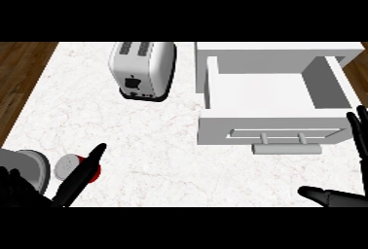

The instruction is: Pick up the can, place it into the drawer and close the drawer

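Reaching for the can with the left robot hand [81,171], drawer [269,92] open and waiting.

Head view: the can [69,165], red with a pale top, stands on the desk [144,146] at lower left, touching the left robot hand's straight fingers, not yet gripped. The right robot hand [354,160] rests spread at the right edge, just beside the drawer's handle [286,145], probably for closing. A toaster [142,69] stands well apart.

bright, even light; soft shadows inside the drawer [327,87] and perhaps beneath the toaster [142,68].
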You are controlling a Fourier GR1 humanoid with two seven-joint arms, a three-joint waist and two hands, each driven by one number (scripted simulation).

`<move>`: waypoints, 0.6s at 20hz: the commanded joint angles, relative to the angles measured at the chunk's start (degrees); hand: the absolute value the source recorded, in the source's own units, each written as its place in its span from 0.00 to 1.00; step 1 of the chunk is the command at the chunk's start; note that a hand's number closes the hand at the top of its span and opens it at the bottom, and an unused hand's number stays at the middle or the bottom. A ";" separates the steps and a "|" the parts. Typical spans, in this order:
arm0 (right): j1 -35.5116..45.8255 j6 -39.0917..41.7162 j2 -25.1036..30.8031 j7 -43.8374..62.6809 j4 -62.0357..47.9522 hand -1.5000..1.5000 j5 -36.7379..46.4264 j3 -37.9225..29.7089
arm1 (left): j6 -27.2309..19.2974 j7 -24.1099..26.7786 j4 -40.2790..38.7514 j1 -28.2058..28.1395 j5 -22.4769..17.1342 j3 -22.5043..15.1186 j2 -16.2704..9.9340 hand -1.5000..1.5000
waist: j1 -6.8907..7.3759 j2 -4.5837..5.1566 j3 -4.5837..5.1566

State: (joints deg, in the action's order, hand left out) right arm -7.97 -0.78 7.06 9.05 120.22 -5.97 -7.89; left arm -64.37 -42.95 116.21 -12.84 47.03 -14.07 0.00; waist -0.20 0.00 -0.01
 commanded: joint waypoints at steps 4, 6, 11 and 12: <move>-0.48 0.73 0.41 0.19 1.52 0.00 -0.03 -1.94 | -11.45 4.23 -9.59 -0.29 -5.73 -2.40 -0.01 0.00 | 0.10 -0.03 0.04; -3.62 2.27 -0.89 -2.93 0.23 0.00 0.91 -0.43 | -15.02 8.06 -11.39 -2.77 -8.41 -5.64 -0.01 0.00 | 0.18 -0.06 0.05; 0.44 0.69 1.04 3.33 3.34 0.00 -2.02 -4.18 | -18.84 13.07 -16.29 0.46 -18.49 -3.50 -3.73 0.00 | 0.30 -0.09 0.11; -2.84 2.71 0.80 1.87 4.72 0.00 -4.97 -5.53 | -19.20 13.46 -17.92 2.13 -21.30 -2.29 -5.27 0.00 | 0.03 -0.12 0.11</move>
State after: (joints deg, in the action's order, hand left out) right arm -10.25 1.43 7.46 8.97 122.35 -8.23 -11.36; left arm -77.03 -31.49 100.79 -11.67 32.53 -16.46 -2.36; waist -0.15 -0.06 0.07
